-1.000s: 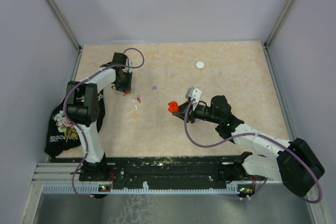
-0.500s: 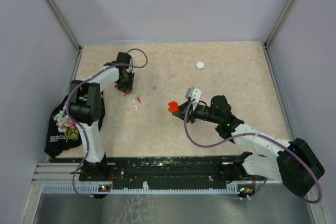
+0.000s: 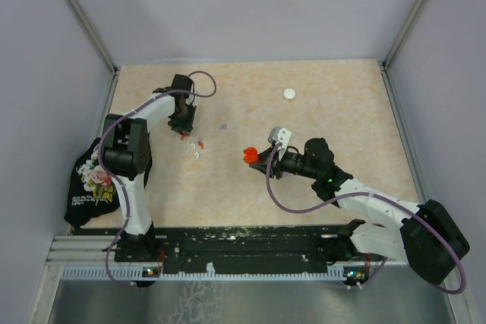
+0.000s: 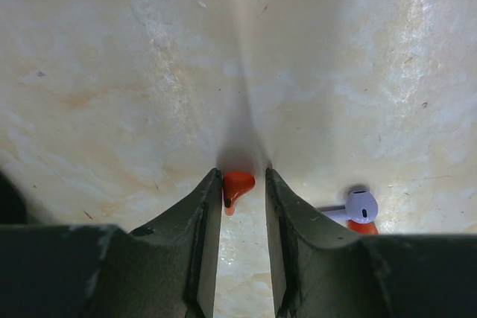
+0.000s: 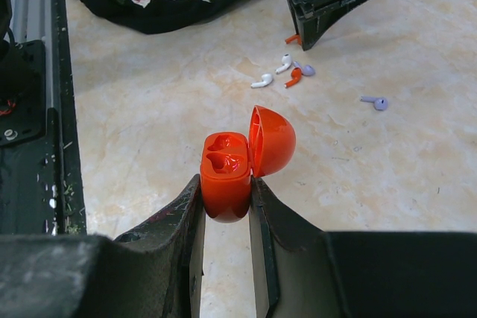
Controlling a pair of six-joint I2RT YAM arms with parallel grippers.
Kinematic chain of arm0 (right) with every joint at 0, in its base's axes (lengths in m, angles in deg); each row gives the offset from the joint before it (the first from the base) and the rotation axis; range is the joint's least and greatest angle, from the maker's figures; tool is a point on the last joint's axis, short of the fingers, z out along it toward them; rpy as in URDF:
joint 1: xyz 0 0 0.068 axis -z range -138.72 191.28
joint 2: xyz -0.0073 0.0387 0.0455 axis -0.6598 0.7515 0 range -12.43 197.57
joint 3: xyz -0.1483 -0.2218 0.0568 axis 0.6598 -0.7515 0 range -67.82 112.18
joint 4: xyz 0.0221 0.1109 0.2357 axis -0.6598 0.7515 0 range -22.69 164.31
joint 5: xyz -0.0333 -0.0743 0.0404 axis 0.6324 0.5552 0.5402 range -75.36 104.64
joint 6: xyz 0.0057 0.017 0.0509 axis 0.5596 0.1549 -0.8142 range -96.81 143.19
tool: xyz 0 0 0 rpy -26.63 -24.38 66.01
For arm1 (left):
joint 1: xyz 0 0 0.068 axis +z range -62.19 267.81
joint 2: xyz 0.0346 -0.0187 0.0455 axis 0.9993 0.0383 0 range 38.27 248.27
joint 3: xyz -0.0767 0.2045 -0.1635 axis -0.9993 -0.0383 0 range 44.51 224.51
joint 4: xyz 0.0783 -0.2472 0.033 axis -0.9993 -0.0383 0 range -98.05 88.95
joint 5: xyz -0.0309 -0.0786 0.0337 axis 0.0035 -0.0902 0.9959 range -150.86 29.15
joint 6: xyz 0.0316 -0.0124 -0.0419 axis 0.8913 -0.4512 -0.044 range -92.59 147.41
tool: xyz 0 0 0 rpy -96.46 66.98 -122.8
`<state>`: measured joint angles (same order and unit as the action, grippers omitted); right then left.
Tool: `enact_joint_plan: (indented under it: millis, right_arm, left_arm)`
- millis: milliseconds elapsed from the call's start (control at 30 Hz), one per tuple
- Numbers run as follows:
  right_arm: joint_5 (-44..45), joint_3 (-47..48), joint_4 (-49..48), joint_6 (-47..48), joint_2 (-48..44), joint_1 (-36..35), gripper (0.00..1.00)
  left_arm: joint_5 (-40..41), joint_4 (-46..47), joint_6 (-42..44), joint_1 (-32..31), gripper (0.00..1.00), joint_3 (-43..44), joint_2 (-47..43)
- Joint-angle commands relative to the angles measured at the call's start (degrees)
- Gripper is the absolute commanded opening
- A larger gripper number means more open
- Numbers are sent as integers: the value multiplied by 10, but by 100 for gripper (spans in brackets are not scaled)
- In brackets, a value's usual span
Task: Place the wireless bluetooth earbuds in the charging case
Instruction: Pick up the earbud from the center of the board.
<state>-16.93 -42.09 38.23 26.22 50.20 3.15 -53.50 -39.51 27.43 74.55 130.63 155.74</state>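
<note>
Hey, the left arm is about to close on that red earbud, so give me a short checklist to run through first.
1. Red earbud between the fingers of the left gripper: ok, it sits in the gap.
2. Left jaws open: ok, a sliver of space shows beside the bud.
3. Neighbours out of the pinch: ok, the white earbud lies apart, outside the fingers.
4. Red case secured: ok, the right gripper clamps it.
5. Lid open and sockets free: ok, both cavities look empty.
6. Which socket this bud fits: cannot tell.
</note>
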Motion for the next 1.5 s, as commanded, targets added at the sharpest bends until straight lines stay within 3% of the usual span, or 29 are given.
enact_joint_plan:
  millis: [0, 367, 667, 1467]
  right_arm:
    - [-8, 28, -16, 8, -14, -3, 0]
    - [4, 30, 9, 16, -33, -3, 0]
    - [1, 32, 11, 9, -40, -3, 0]
    - [3, 28, 11, 4, -48, -3, 0]
  left_arm:
    - [14, -19, 1, -2, 35, 16, 31]
    - [14, -22, 7, -5, 26, 15, 24]
    - [11, -26, 14, -5, 34, 13, 12]
    - [-9, -57, 26, -5, 34, 27, 34]
